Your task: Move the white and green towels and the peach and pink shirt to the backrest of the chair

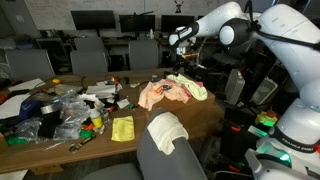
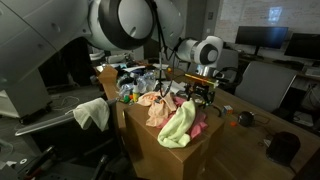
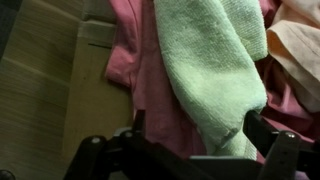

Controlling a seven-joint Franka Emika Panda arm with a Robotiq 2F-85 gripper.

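1. Gripper [image 3: 192, 128]: the jaws stand wide apart and hold nothing. In the wrist view both fingers straddle the near end of the cloth heap.
2. Left of the gripper lies bare table [image 3: 40, 100]. The left finger should descend clear of the wood, so that it closes on cloth and not on the surface.
3. Under the left finger lies the pink shirt [image 3: 145, 90], partly tucked beneath the towel. A deep grasp would probably lift both layers, so a shallow pinch is advised.
4. Between the fingers lies the green towel [image 3: 210, 60], running from directly below the gripper to ahead of it. This appears to be the item of the step in hand. The jaws should be centred on its raised fold, lowered straight, then closed fully.
5. Right of the gripper lies the peach shirt [image 3: 295, 50], touching the towel. The right finger should stay on the towel side of that seam.
6. The white towel [image 1: 167, 130] is draped on the chair backrest [image 1: 150, 165], well apart from the gripper, so that item is judged complete. The towel should be lifted high before the transfer, or its trailing end may drag the shirts.
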